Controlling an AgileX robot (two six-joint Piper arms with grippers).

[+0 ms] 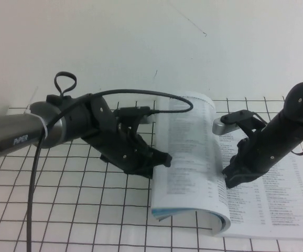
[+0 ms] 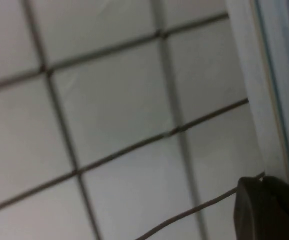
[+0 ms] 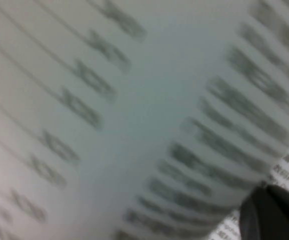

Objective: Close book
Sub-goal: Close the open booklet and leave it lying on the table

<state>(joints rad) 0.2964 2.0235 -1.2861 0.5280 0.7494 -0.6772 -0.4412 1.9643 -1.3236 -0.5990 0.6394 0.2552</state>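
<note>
Book (image 1: 189, 157) is seen half-open on gridded counter (image 1: 62, 210) | left gripper (image 1: 163, 158) is held against its raised left-hand pages | right gripper (image 1: 233, 177) is set on the flat right-hand page

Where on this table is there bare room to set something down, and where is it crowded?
Bare table lies in front of the left arm, left of the book, down to the near edge. The right half is crowded: left gripper at the raised pages, right gripper on the flat page.
</note>
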